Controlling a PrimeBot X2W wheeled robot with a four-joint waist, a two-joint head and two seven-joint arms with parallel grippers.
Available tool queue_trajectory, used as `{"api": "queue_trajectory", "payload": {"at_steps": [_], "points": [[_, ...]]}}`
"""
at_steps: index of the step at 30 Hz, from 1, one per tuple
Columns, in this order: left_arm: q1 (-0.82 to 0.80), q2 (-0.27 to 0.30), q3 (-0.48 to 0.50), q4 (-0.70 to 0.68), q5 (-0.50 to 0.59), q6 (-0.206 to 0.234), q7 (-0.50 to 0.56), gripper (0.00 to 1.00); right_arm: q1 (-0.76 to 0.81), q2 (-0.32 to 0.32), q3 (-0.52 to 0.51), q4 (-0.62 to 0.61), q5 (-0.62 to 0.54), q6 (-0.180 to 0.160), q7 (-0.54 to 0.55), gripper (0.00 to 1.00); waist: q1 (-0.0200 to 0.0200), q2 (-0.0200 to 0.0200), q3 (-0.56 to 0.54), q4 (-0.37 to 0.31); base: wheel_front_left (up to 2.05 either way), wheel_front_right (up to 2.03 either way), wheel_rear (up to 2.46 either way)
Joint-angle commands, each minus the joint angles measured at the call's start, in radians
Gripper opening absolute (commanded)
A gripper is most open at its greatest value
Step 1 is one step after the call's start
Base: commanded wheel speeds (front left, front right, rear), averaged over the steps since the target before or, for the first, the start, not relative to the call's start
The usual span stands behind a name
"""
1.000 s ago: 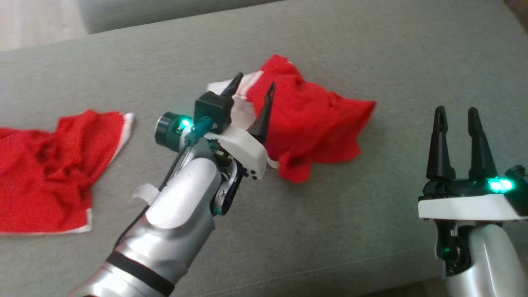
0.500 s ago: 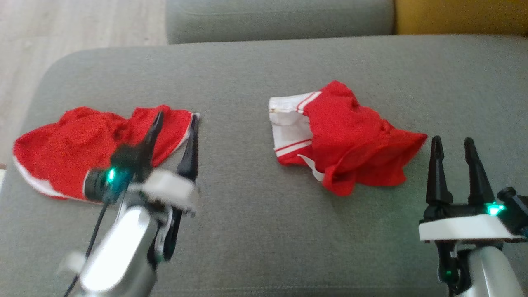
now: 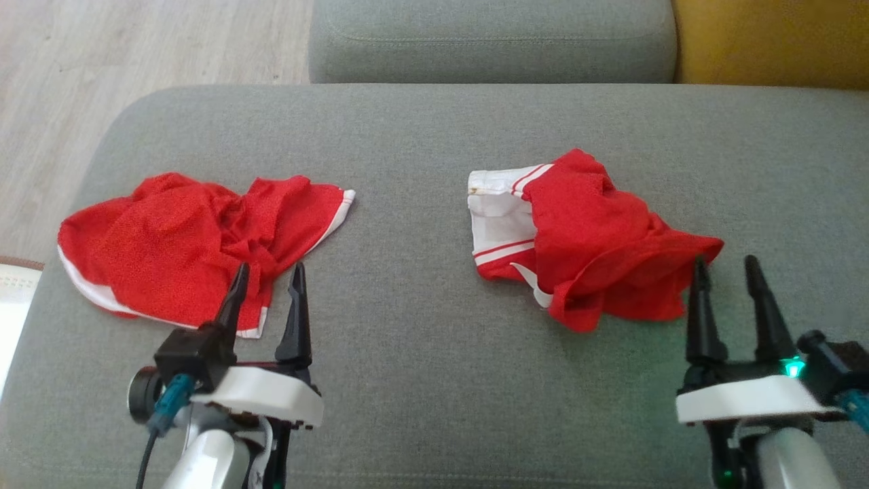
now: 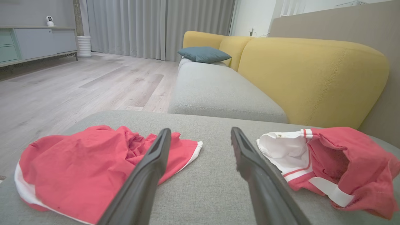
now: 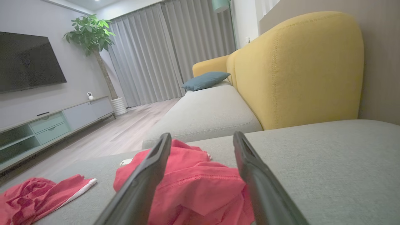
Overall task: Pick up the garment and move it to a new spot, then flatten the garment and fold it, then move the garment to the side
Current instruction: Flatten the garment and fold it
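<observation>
Garments number two, both red with white trim and both crumpled on the grey seat cushion, neither flattened nor folded yet. One red garment lies just ahead of the left gripper, its near hem under the fingertips as the head view shows it; the other red garment, its white striped band turned outward, lies ahead and a little inward of the right gripper, its outer corner beside that gripper's inner finger. Which of the two the task means cannot be told from here. Each gripper has its two dark fingers spread wide with nothing between them, held low at the cushion's near edge and pointing away from the robot, probably a ready stance before a reach. The bare stretch of cushion between the grippers looks like room kept for spreading cloth flat. Beyond the fingertips sit one more grey cushion, a yellow backrest and one blue pillow.
</observation>
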Motion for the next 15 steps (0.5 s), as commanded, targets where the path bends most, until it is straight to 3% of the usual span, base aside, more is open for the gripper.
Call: {"api": "queue_trajectory", "payload": {"at_steps": [1,8,15], "points": [[-0.056,0.0,0.048,-0.032,0.012,-0.007,-0.012,1.0,-0.029,-0.007,0.041,-0.029,-0.007,0.004,-0.006,1.0,0.0,-0.0001,0.003,0.0,0.0,0.0,0.0],[-0.058,-0.048,0.077,-0.005,0.04,-0.062,-0.012,1.0,-0.027,-0.007,0.189,0.013,-0.022,0.004,0.043,1.0,0.0,-0.0001,0.034,0.018,0.0,0.0,0.0],[-0.072,-0.082,0.095,0.028,0.058,-0.103,-0.012,1.0,-0.062,-0.007,0.251,0.087,-0.034,0.004,0.119,1.0,0.0,-0.0001,0.077,0.07,0.0,0.0,0.0]]}}
